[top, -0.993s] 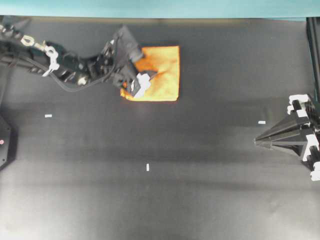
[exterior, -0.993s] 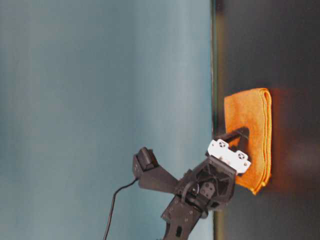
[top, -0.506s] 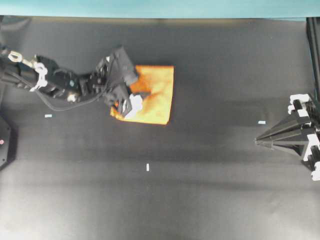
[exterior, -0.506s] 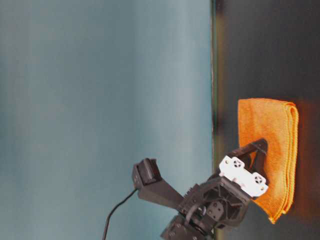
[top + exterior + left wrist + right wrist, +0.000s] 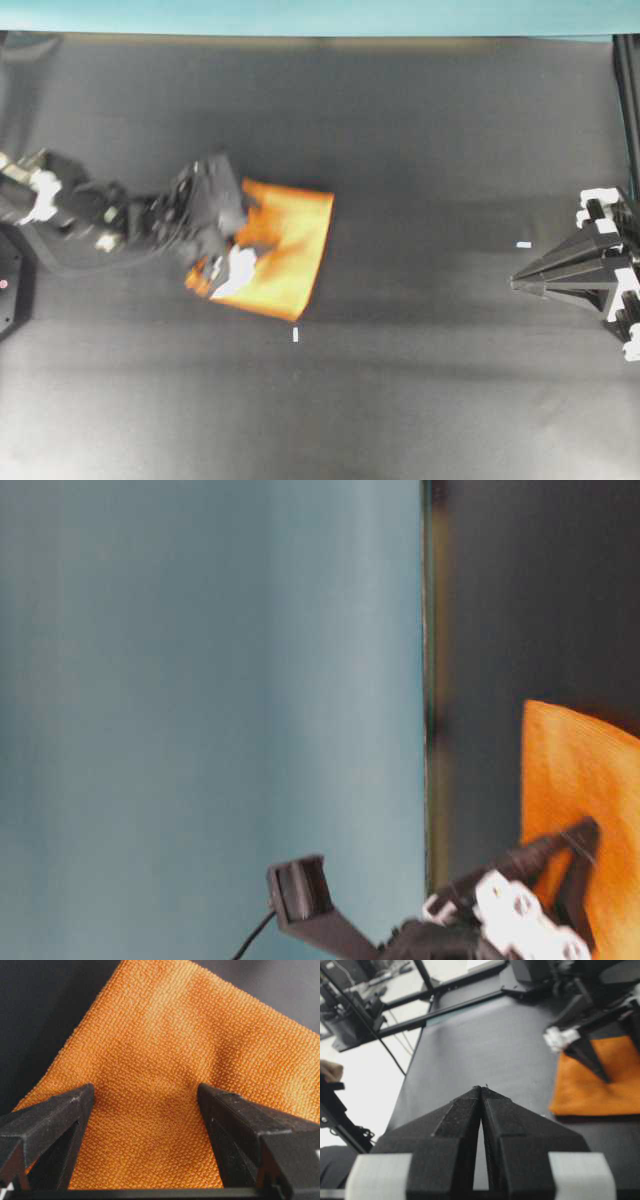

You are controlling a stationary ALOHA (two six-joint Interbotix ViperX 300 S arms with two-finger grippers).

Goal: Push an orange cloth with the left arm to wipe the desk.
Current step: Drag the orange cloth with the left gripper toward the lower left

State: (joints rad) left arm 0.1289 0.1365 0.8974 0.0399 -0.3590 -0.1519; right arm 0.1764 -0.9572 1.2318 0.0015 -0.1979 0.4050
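Soft bright orange square cloth (image 5: 285, 252) lying flat on the wide black desk (image 5: 420, 140), left of the middle, black left gripper (image 5: 145, 1097) spread wide, both fingers (image 5: 55, 1115) pressing on it, right gripper (image 5: 481, 1091) closed, far away

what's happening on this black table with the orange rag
The left arm is wiping the desk with the orange cloth. Its claw is open, both fingers pressed down onto the cloth rather than pinching it. Over the last second it has dragged the cloth from near the teal back edge toward the front, turning it a little. The right claw is shut and parked at the right side, well away from the cloth.
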